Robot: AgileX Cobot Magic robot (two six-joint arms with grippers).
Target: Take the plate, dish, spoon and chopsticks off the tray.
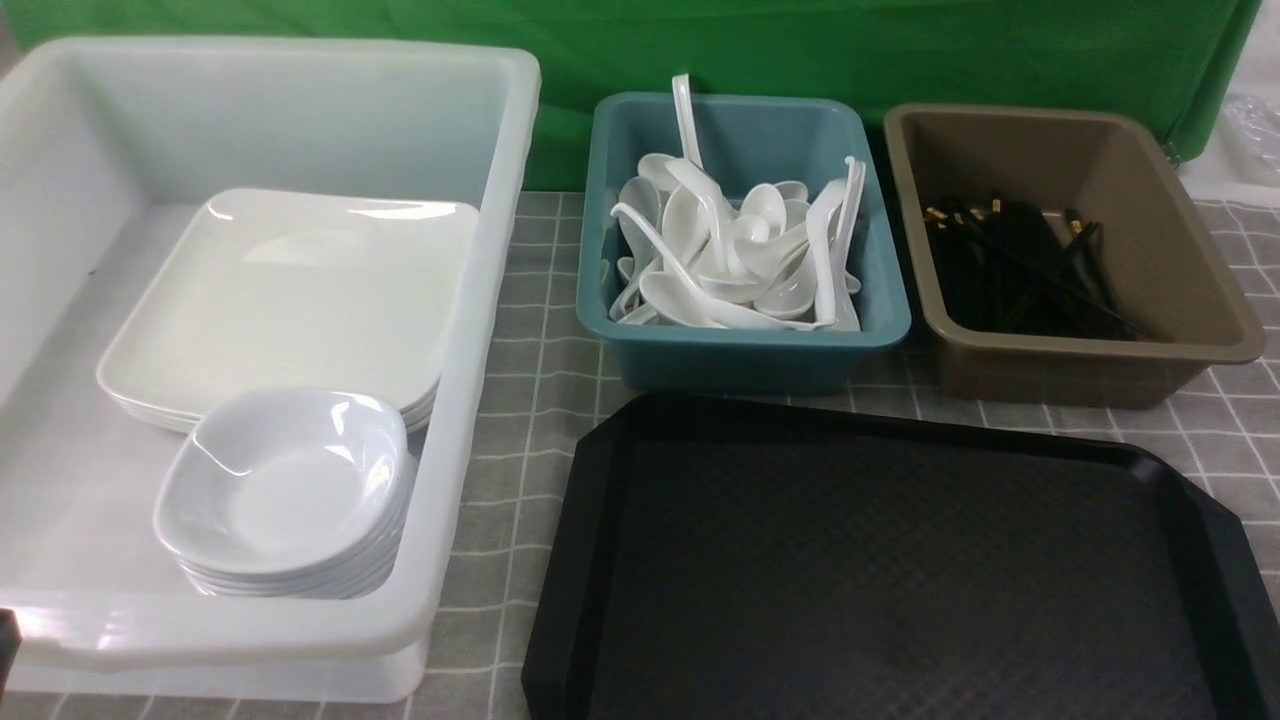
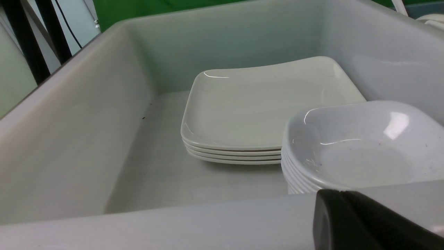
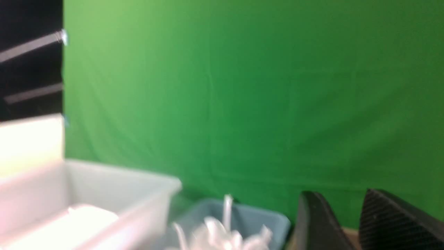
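Tray (image 1: 900, 560): we find its floor bare, open from above.
White tub (image 1: 470, 330): tall wall flanks tray's left.
Teal bin (image 1: 745, 350), brown bin (image 1: 1090, 375): we see them blocking the far side.

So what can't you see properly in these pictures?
- Left claw: cut off by the left wrist picture's edge, so open or shut is unclear.
- Spoons: blurred in the right wrist picture.
- Chopsticks: a dark tangle in the brown bin, too small to count.

One black tray (image 1: 900, 560), three bins (image 1: 745, 340), four stacked plates (image 2: 256, 104), one stack of dishes (image 1: 285, 490).
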